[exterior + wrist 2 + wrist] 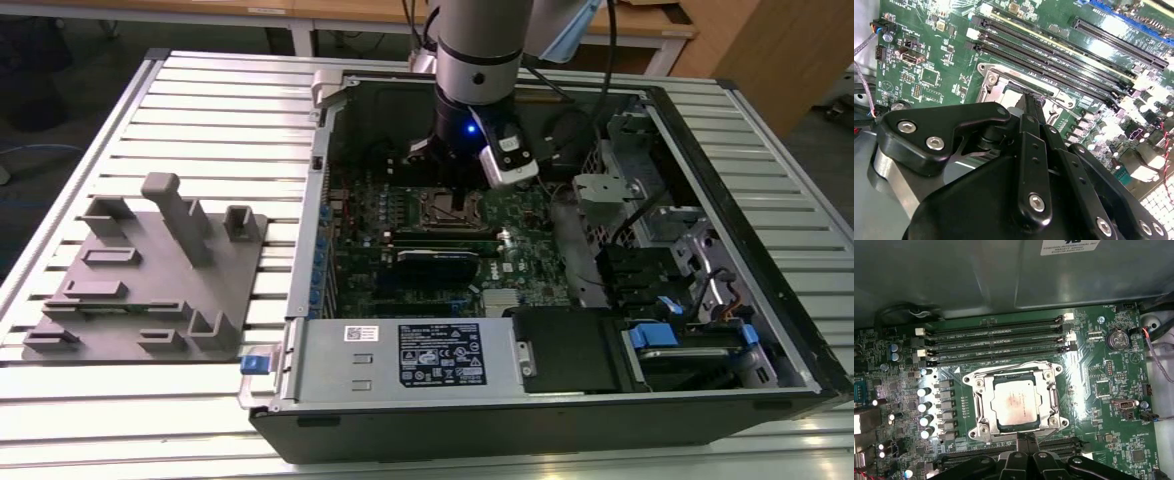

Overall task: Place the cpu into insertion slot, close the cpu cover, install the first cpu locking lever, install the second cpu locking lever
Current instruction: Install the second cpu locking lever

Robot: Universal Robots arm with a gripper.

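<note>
Gripper [1026, 440]: black, matte linkage fingers with silver bolt heads; in both wrist views the fingers taper together to a narrow tip with no gap seen between them and nothing held. The tip stands at the edge of the socket, on the side facing the second bank of memory slots. In the exterior view it hangs over the socket [461, 208] from a grey, cylindrical arm with a blue light.

Cpu [1014, 405]: flat square chip, pale silver-grey metal top with a dull, slightly mottled sheen. Seated in the insertion slot.

Insertion slot [976, 412]: square socket on a green circuit board, silvery metal rim with bolted corner lugs.

Cpu cover [1050, 399]: thin bright metal frame with a large square cut-out, lying flat around the chip.

Locking lever [1004, 367]: thin wire rod running along the socket's edge; whether it is latched cannot be told.

Memory slots [999, 342]: long black parallel channels with pale clips, beside the socket.

Computer case [747, 240]: open black metal tower lying on its side on a ribbed, pale metal counter [214, 100].

Fixture block [147, 270]: grey moulded plastic tray with upright posts and pockets, on the counter at the exterior view's left.
</note>
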